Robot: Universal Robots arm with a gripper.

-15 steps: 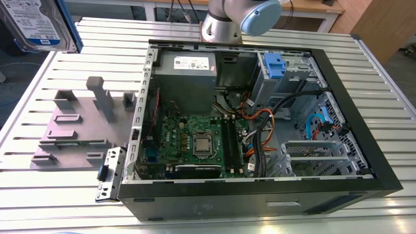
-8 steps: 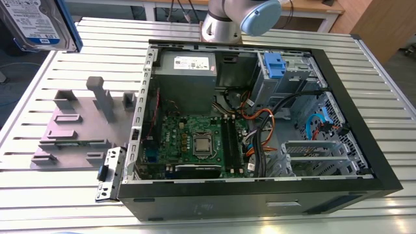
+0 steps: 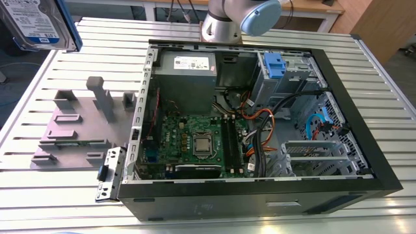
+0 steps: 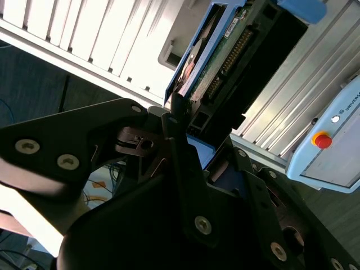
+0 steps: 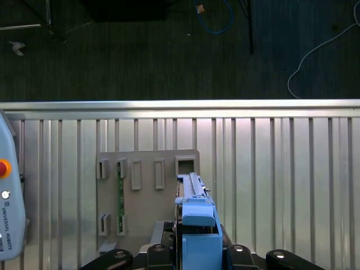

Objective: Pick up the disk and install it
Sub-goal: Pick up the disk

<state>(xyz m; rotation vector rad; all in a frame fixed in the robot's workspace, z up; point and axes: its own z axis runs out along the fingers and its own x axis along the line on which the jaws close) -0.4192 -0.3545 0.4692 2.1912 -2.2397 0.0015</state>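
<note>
The disk [image 3: 38,22], silver with a blue-and-white label and a blue rail along its edge, hangs high at the exterior view's upper left, above the table's corner. In the second wrist view the disk [image 4: 225,53] is seen edge-on, circuit side and connector showing, and my gripper [image 4: 203,132] is shut on its end between black fingers [image 4: 179,121]. In the first wrist view the disk [image 5: 194,222] stands on edge over the grey fixture [image 5: 146,169], with its blue rail toward the camera and my gripper [image 5: 191,256] around it.
An open black computer case [image 3: 364,161] lies on the slatted metal table [image 3: 58,195], showing a green board [image 3: 195,141], a grey power supply [image 3: 188,73] and a drive bay with a blue rail [image 3: 273,66]. The grey fixture [image 3: 78,126] sits beside the case. A pendant [image 5: 8,214] lies on the table.
</note>
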